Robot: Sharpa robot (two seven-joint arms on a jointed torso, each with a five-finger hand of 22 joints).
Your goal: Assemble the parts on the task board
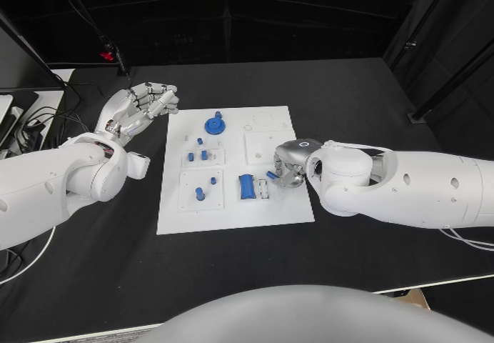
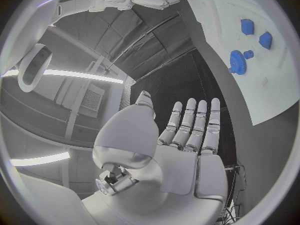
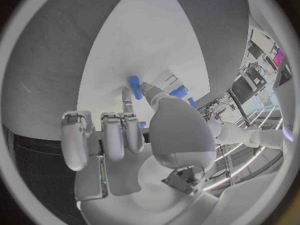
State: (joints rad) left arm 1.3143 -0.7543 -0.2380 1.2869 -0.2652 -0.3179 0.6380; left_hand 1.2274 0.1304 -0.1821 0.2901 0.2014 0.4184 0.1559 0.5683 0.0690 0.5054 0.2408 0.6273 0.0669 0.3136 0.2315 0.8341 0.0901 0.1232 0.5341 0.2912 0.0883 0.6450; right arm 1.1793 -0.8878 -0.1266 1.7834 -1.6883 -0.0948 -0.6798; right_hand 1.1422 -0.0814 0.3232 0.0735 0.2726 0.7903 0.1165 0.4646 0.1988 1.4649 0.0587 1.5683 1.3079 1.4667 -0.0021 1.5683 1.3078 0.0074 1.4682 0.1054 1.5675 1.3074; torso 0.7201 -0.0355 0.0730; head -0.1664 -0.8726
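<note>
Left hand (image 1: 139, 107) flat, fingers apart; right hand (image 1: 289, 164) pinching, other fingers curled.

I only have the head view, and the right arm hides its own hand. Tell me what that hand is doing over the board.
Observer: The right wrist view shows the right hand pinching a small blue part between thumb and one finger, over the task board.
Operator: Report its other fingers.
Observer: They are curled in toward the palm, holding nothing.
Operator: Now check the left palm.
Observer: The left wrist view shows the left hand with fingers straight and a bare palm, holding nothing.
</note>
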